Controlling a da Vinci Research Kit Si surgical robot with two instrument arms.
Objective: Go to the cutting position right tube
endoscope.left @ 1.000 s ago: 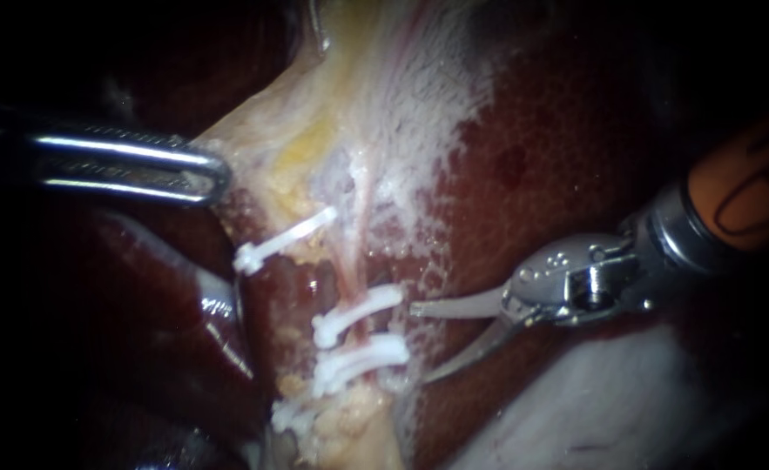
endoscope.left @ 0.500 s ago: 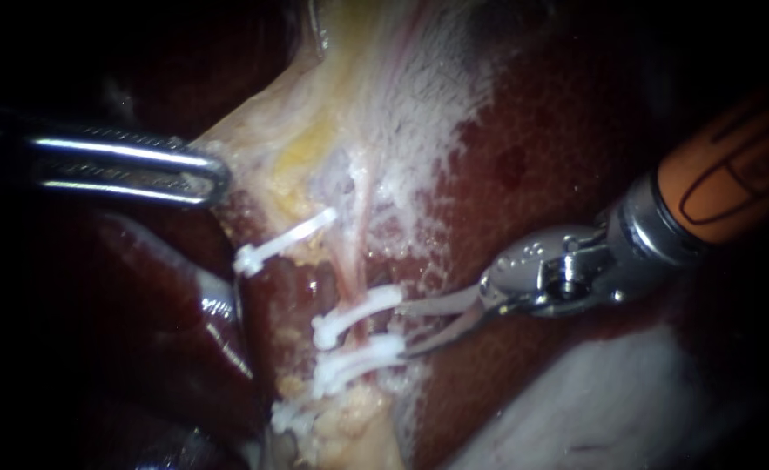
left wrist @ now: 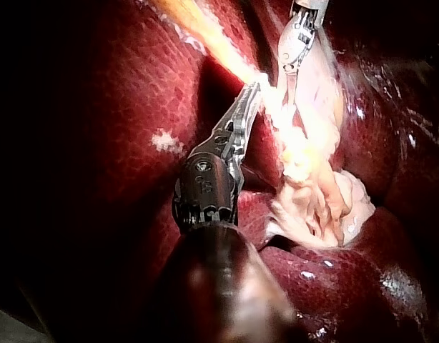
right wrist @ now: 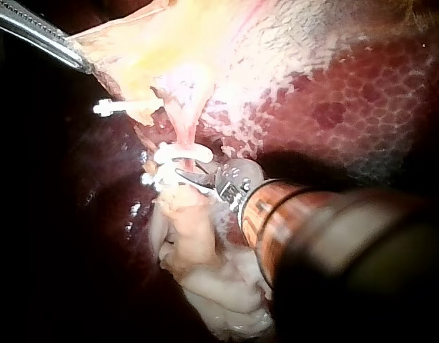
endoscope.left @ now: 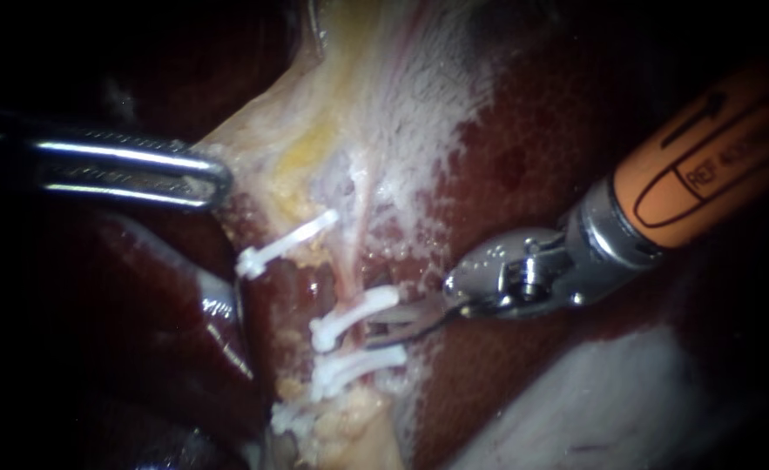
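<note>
Right instrument, blades apart, at the clipped right tube.
Endoscope: its tips sit between two clips, just beside the tube; the left instrument clamps pale tissue. Left wrist: same clamp. Right wrist: blades gape beside a clip.

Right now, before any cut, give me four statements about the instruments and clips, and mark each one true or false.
1. The right instrument has its jaws open. True.
2. The left instrument hangs clear of all tissue. False: its jaws are shut on the edge of the pale tissue.
3. The right instrument's tips point at the gap between the middle clip and the lower clip. True.
4. The tube bears no clips. False: white clips cross it.
</note>
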